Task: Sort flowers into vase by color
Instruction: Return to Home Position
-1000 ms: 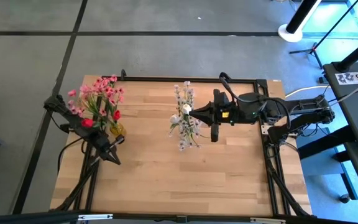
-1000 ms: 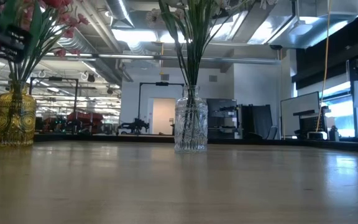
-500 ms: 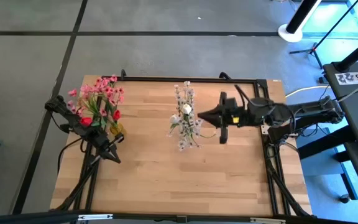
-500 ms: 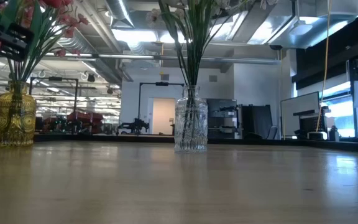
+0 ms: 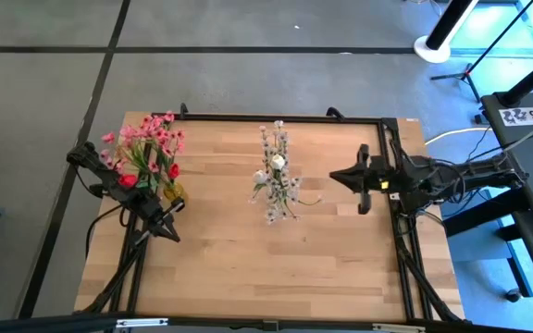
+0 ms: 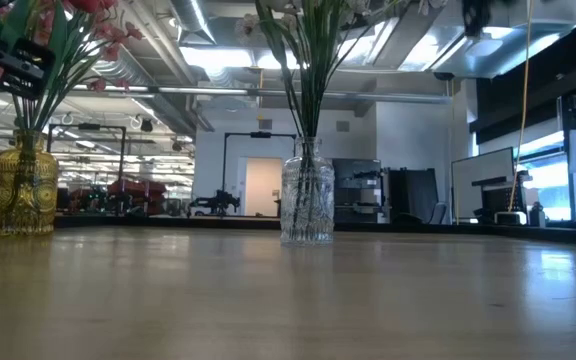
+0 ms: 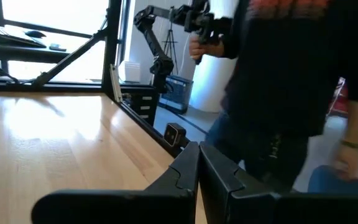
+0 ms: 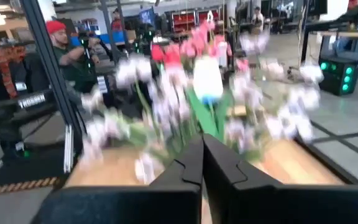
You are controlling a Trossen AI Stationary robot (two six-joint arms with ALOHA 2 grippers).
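The flowers are all in vases. The pink blossom sprays (image 5: 155, 131) and the red rosebuds (image 5: 130, 182) stand together in the yellow vase (image 6: 23, 192), close to the left edge of the table (image 5: 248, 273). The small white blossom sprigs (image 5: 273, 139) and the white rosebud (image 5: 277, 163) are in the clear glass vase (image 6: 307, 205), near the middle of the table towards the far side. From the low view I read both vases as upright, well apart from each other, with their green stems fanning out above the necks.

My left gripper (image 5: 167, 231) sits just beside the yellow vase, a little lower in the high view. On its wrist camera the fingers (image 7: 213, 167) are pressed together with nothing between them. Past them I see the black frame (image 7: 143, 121) along the table edge and a person (image 7: 291, 93) standing beyond it.

My right gripper (image 5: 336, 175) hangs near the right edge, pointing at the clear vase. There is open wood between the two, and its fingers (image 8: 219, 162) are also closed on nothing. The white blooms blur across its view, with people in the room behind.

The front half of the table is bare wood.
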